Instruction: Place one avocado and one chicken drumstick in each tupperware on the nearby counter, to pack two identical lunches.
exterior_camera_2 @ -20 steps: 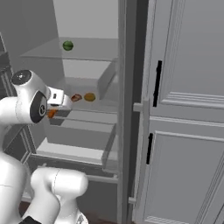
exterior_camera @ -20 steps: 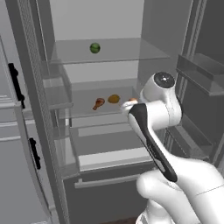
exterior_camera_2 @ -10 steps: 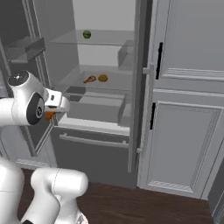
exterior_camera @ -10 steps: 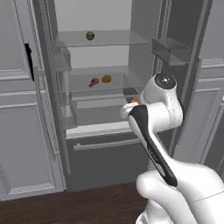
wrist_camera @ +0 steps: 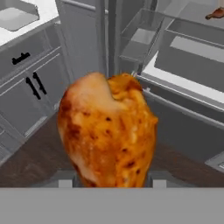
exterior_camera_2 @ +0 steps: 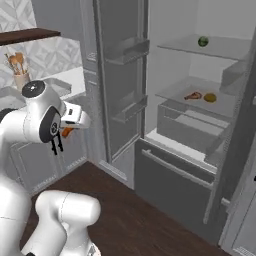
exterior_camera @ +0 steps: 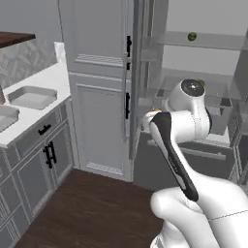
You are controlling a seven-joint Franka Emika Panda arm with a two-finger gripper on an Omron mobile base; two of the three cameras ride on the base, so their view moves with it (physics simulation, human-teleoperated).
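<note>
The gripper was shut on one chicken drumstick, which sat between the jaws with its fat end toward the camera in the hand view. It hung in the air over the dark floor, well apart from the counter. Two tupperwares sat near the counter's front edge, and both looked empty. The second drumstick and an avocado lay on a fridge shelf. I think the drumstick could slip and fall on the floor if the arm swung too fast. It could also hit the open fridge door or land on the tray's rim and roll off the counter edge.
</note>
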